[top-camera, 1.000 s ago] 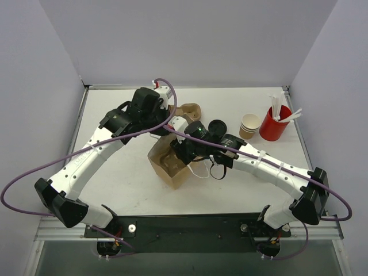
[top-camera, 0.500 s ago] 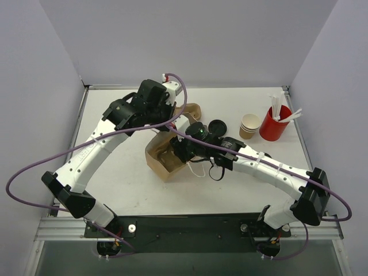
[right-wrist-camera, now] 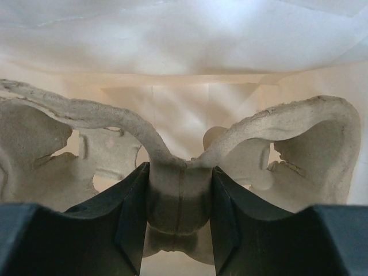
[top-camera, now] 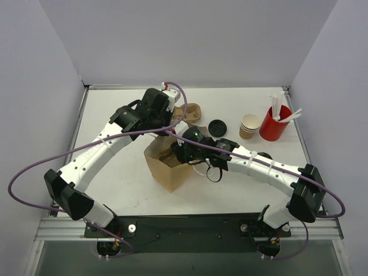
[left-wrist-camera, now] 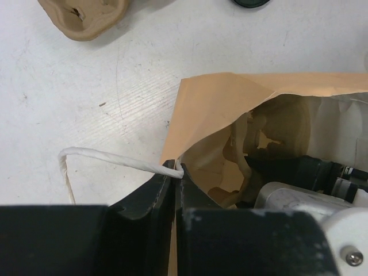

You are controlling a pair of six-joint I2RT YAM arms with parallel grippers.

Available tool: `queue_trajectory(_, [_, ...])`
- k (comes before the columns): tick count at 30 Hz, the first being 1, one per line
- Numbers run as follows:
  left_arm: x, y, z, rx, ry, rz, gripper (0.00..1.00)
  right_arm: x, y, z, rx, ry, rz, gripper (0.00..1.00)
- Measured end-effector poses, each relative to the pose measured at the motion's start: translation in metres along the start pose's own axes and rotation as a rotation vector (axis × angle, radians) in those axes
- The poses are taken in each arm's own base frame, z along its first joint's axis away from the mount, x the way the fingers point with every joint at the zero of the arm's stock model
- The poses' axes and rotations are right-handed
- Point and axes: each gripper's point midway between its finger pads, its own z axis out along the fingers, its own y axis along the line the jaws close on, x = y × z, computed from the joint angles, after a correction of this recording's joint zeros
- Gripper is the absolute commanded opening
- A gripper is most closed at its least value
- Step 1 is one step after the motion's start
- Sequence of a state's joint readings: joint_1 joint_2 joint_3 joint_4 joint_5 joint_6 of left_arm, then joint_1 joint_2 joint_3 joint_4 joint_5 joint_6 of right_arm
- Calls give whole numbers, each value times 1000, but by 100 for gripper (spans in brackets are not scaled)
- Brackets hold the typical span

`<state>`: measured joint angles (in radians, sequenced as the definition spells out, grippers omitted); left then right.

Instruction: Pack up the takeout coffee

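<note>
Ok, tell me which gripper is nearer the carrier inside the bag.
Right. The right gripper clamps the carrier inside the paper bag; the left gripper pinches the bag's rim.

Left hand [left-wrist-camera: 174, 173] pinched nearly closed and right hand [right-wrist-camera: 179, 198] gripping partway open, both angled downward, close together.

Beige cup stack [top-camera: 249, 125], red cup [top-camera: 271, 129] holding white sticks [top-camera: 278, 108]

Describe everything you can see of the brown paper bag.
The brown paper bag is kraft paper, pale inside, with white twisted-paper handles. It stands open on the table, rim creased. The left end effector pinches its rim beside one handle; the right end effector reaches inside, gripping a pulp cup carrier.
</note>
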<state>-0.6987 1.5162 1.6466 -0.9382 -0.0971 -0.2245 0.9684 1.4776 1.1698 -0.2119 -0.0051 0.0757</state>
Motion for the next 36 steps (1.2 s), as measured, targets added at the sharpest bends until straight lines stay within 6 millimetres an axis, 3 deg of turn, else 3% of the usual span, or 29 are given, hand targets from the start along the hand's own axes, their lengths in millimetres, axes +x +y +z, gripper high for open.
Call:
queue_trajectory(4, [-2, -1, 0, 13, -28, -5, 33, 0, 0, 2, 5, -10, 10, 36])
queue_trajectory(9, [-4, 2, -4, 27, -56, 3, 40, -3, -1, 3, 0, -24, 18, 36])
queue_trajectory(17, [-8, 2, -15, 72, -97, 12, 42, -12, 12, 4, -76, -57, 26, 36])
queue_trajectory(26, [-12, -7, -48, 175, -185, 49, 47, -1, -4, 14, -61, -7, 101, 36])
queue_trajectory(36, [-10, 1, -48, 179, -206, 64, 51, 0, 1, 17, -81, 17, 95, 36])
